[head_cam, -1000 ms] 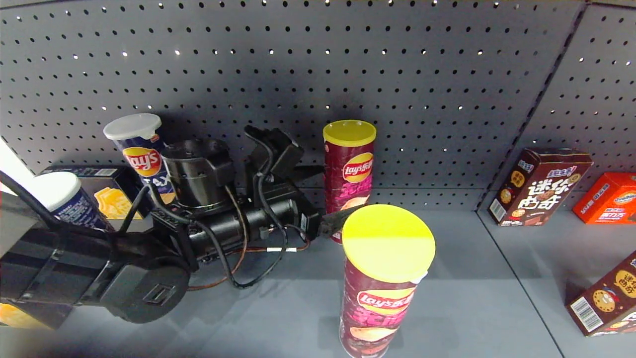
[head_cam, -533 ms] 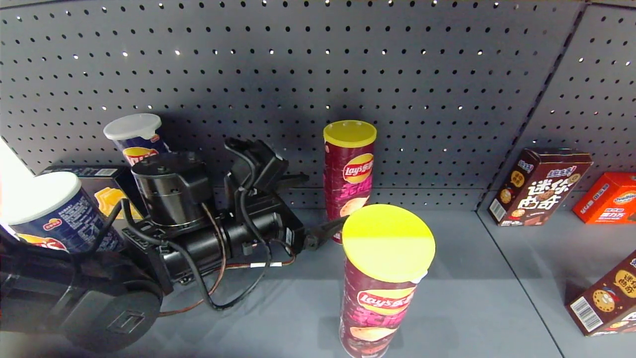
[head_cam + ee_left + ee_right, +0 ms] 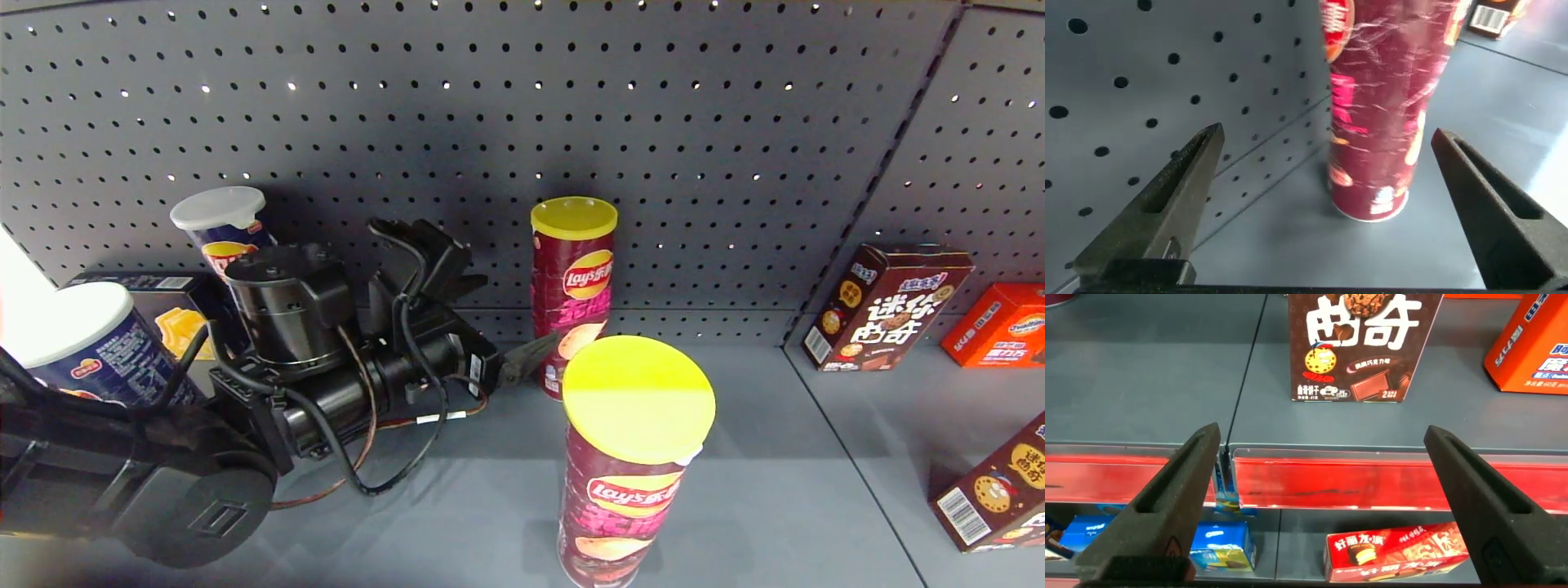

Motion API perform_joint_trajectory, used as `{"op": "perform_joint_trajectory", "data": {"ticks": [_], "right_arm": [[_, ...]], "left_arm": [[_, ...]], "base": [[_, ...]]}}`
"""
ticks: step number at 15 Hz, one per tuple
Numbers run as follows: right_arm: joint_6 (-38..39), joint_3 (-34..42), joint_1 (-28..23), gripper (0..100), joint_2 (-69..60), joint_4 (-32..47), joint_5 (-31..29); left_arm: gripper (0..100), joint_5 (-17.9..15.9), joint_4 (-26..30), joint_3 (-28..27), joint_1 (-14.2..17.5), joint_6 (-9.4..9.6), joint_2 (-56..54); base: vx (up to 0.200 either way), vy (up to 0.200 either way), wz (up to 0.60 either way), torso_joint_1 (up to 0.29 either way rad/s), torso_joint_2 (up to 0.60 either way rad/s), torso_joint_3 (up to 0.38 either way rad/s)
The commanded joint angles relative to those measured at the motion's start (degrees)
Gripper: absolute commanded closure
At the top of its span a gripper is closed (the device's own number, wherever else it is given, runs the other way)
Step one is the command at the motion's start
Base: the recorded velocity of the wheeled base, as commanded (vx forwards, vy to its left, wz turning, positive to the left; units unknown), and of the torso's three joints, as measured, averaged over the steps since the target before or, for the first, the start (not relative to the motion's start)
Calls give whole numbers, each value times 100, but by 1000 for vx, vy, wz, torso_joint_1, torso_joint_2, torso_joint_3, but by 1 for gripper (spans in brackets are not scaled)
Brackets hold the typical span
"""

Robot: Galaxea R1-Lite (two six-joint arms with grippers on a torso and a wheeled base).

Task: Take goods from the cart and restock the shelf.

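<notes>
a grey pegboard wall backs a grey shelf (image 3: pixel 457 506). two maroon chip cans with yellow lids stand upright on it. the back chip can (image 3: pixel 573 294) stands close to the pegboard, and the front chip can (image 3: pixel 633 457) stands nearer the camera and a little to the right, apart from the other.

the left gripper (image 3: pixel 1327 139) lies low over the shelf, just left of the back chip can. its fingers are spread wide and hold nothing - in the left wrist view the can stands ahead of the gap between them, touching neither finger.

behind the left arm are two blue chip cans with white lids, one against the pegboard (image 3: pixel 224 233) and one at the far left (image 3: pixel 82 343), with a dark blue box (image 3: pixel 175 314) between them.

to the right stand a brown cookie box (image 3: pixel 886 306), an orange box (image 3: pixel 996 322) and a second brown box (image 3: pixel 992 486).

the right gripper (image 3: pixel 1321 431) is also spread and empty - it hangs in front of a red shelf rail (image 3: pixel 1372 482), with blue boxes (image 3: pixel 1221 547) and a red box (image 3: pixel 1396 547) on the level below.
</notes>
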Motion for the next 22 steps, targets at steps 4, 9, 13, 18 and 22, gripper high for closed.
{"op": "perform_joint_trajectory", "data": {"ticks": [4, 9, 13, 18, 22], "right_arm": [[-1, 0, 0, 0, 2, 0, 2], [-1, 0, 0, 0, 2, 0, 2], [-1, 0, 0, 0, 2, 0, 2], [-1, 0, 0, 0, 2, 0, 2], [-1, 0, 0, 0, 2, 0, 2]], "left_arm": [[0, 109, -5, -129, 33, 1, 236], [0, 109, -110, -111, 24, 1, 236], [0, 118, 171, -32, -82, 1, -414], [0, 118, 1015, 56, -240, -8, -1539], [0, 346, 1885, 680, -732, -8, -3191]], "base": [[0, 0, 0, 0, 0, 0], [0, 0, 0, 0, 0, 0], [0, 0, 0, 0, 0, 0], [0, 0, 0, 0, 0, 0], [0, 0, 0, 0, 0, 0]]}}
